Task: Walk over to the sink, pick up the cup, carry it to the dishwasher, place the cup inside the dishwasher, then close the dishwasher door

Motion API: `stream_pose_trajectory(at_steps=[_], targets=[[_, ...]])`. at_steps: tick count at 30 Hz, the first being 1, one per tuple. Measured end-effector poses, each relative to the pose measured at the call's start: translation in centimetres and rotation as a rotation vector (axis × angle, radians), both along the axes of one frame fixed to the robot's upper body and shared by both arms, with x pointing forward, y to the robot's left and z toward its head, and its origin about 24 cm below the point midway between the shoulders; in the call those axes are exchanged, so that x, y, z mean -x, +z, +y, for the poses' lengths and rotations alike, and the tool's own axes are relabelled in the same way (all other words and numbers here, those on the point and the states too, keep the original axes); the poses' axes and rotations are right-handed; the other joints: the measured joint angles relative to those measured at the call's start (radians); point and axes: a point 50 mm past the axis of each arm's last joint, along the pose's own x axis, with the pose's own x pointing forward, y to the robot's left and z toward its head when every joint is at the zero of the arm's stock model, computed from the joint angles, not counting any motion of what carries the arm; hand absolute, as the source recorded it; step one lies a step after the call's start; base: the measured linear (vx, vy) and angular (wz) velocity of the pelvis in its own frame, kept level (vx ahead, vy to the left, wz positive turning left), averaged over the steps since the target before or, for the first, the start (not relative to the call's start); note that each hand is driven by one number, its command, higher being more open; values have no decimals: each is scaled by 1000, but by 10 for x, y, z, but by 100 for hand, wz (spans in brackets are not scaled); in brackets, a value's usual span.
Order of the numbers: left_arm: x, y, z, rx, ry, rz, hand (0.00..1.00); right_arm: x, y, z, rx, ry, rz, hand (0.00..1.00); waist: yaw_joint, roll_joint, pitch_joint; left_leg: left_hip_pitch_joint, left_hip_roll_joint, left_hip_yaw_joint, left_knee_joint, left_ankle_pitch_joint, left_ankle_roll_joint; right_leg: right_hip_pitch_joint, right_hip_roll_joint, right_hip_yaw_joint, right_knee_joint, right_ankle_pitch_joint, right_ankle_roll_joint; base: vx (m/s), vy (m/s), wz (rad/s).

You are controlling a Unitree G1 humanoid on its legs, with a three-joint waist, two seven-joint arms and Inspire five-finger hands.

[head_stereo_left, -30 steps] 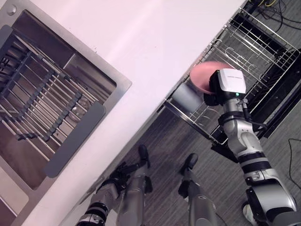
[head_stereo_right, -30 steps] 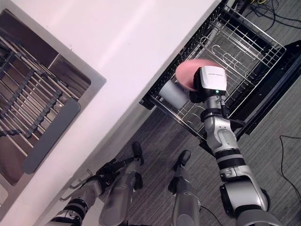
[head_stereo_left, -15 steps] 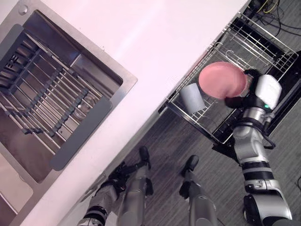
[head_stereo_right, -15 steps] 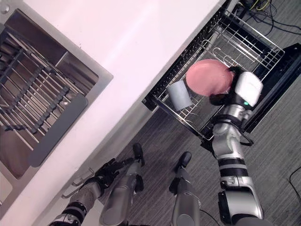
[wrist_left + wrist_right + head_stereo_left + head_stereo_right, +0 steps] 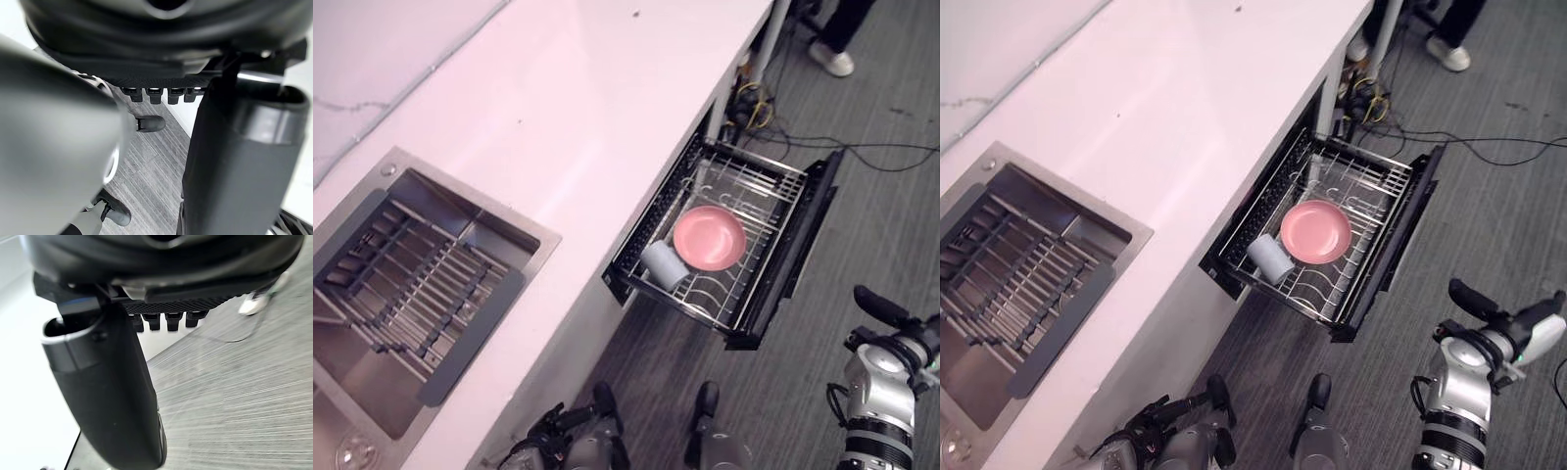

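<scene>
- Desk (image 5: pixel 607 98): you've got a long white top running across the head views, bare on its surface.
- Sink (image 5: pixel 509 250): steel, set into the desk on the robot's left. A slatted rack (image 5: pixel 411 284) lies inside it, with a grey strip (image 5: pixel 470 333) across the near side.
- Dishwasher door (image 5: pixel 803 245): open. It's the dark panel along the outer side of the pulled-out wire basket (image 5: pixel 773 186), which sticks out from under the desk edge over the grey floor (image 5: pixel 881 196).
- Pink plate (image 5: pixel 709 238): sits in the middle of the basket.
- Cup (image 5: pixel 663 264): your task item, pale grey, lying on its side in the basket at the corner nearest the desk. It's just beside the plate; can't tell if they touch.
- Right hand (image 5: pixel 876 305): low on the right, well apart from the basket, fingers released, holding nothing.
- Left hand (image 5: pixel 548 426): low by the desk front, fingers released, holding nothing.
- A person's shoe (image 5: pixel 829 59) is on the floor past the desk's end.
</scene>
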Motion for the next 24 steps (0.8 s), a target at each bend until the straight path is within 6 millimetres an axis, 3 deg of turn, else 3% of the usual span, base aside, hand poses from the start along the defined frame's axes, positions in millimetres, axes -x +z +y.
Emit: stream_pose_trajectory(at_steps=[3,5,6,13,18,20,24], targets=[[-15,6,-4,43,4,-51,100,-23,16,-5,-41,82,-74,0,-9,18,27,-78,-4,10,0,16,6,-90,-5,18,7,19,-2,-75,32,-11],[-23,10,-6,71,24,-84,100,-42,39,-5,-18,152,-134,0,-14,38,72,-106,-9,17,0,27,11,-125,-10,29,7,37,-6,-84,44,-9],[-30,13,-8,84,26,-109,100,-59,64,-4,23,220,-194,0,-11,65,101,-135,-16,24,0,34,19,-159,-15,38,6,51,-6,-72,37,-9],[-35,12,-20,114,15,-126,100,-97,135,1,195,411,-299,0,30,141,137,-196,-49,-3,6,51,41,-209,-36,33,-3,78,-2,9,18,6],[-38,15,-32,153,-9,-167,100,-103,152,-5,255,430,-269,0,39,166,145,-196,-73,-88,6,52,42,-201,-68,0,29,64,11,60,33,24],[-38,15,-43,192,-34,-179,100,-99,152,-16,275,405,-215,0,35,191,147,-172,-90,-135,6,55,46,-183,-105,-29,101,23,27,54,60,48],[-41,19,-49,210,-80,-211,100,-98,137,-26,260,378,-120,0,34,193,146,-133,-118,-212,5,62,51,-155,-170,-88,249,-68,42,26,45,63]])
